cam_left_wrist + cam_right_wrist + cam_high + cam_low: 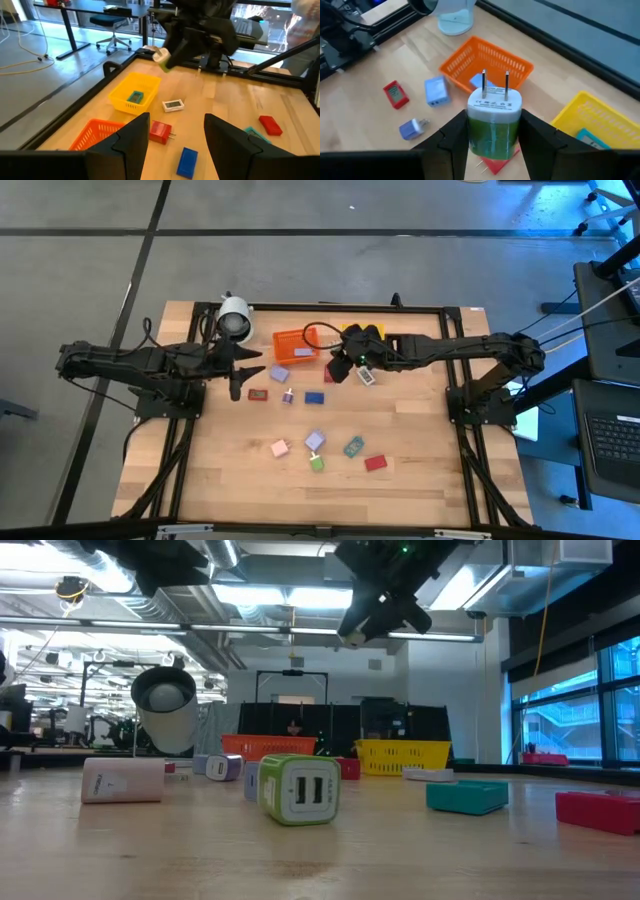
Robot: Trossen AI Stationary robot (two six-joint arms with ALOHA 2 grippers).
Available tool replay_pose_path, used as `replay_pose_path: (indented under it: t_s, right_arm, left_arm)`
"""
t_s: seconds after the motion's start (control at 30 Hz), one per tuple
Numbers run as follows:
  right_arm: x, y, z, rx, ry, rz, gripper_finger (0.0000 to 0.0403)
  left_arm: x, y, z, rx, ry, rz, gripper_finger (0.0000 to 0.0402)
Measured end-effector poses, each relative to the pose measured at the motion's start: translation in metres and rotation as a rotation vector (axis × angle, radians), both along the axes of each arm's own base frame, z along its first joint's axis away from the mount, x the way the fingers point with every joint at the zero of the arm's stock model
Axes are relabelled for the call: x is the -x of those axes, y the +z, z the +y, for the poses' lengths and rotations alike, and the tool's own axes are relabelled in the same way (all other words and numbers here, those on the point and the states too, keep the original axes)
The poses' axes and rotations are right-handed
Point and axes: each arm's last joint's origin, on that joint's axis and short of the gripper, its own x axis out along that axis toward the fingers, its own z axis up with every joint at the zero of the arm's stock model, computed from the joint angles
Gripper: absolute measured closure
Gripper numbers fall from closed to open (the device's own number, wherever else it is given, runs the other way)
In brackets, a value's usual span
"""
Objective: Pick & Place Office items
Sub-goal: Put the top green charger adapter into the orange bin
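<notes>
While my right pincer [492,132] hangs above the worktop [420,480] between the orange bin [296,346] and the yellow bin [134,92], it is clamped on a green-and-white plug adapter [493,122], prongs pointing away from my wrist. My left pincer [176,137] waits high over the worktop beside the white cylindrical camera [234,317], fingers parted and holding nothing. Orange bin: one blue item visible inside. Yellow bin: one teal item [135,96] lying inside. Near the bins on the worktop: a red plug block [161,131], a blue block [188,161], a white display unit [173,105], a lilac adapter [435,91], a small lilac plug [412,128] and a red flat block [396,94]. Toward the worktop's near edge: a pink block [280,448], a lilac block [315,440], a green adapter [298,789], a teal block [353,447] and a red block [375,463], loosely grouped, none touching another that I can tell.
</notes>
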Motion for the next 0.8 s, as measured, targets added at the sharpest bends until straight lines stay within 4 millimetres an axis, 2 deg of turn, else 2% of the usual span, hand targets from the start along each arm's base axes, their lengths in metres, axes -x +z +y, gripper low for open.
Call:
replay_pose_path:
  t_s: [0.33, 0.8]
  right_arm:
    - [-0.002, 0.005, -0.027, 0.003, 0.010, -0.051, 0.0257]
    - [-0.002, 0.009, -0.055, 0.026, 0.042, -0.091, 0.0257]
  left_arm:
    - [0.001, 0.000, 0.001, -0.005, 0.038, 0.002, 0.0217]
    - [0.001, 0.000, 0.001, -0.001, 0.067, -0.002, 0.0217]
